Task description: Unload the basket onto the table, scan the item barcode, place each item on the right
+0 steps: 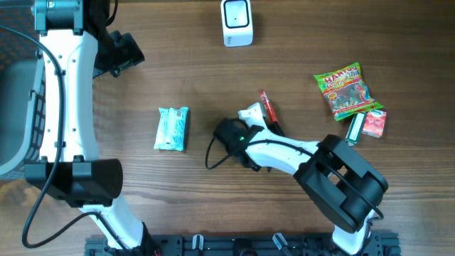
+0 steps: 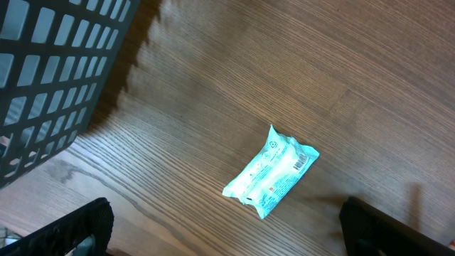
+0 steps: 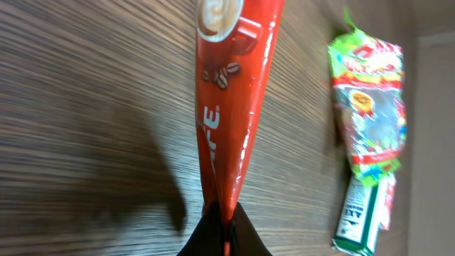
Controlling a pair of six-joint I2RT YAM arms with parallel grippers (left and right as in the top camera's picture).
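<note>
Clearly the wooden table (image 1: 178,64) is giving plenty of free room for this step. The right arm (image 1: 313,160) is reaching from the near right corner toward the middle, elbow folded and wrist pointing at the far edge. Its gripper (image 3: 222,231) is pinching the end of a red coffee sachet (image 3: 231,92), which is sitting near the table's middle. The white scanner (image 1: 237,23) is standing at the middle of the far edge, well apart from it.

To do the step well, the arm is probably needing to carry the sachet to the scanner's window and turn the barcode toward it. No barcode is showing, so it is likely lying on the hidden side. The sachet is looking thin and floppy, so a slow, steady carry is advisable.

The left arm (image 1: 64,107) is stretching along the left edge. Its gripper (image 1: 121,51) is hovering with fingers spread wide, grasping nothing.
</note>
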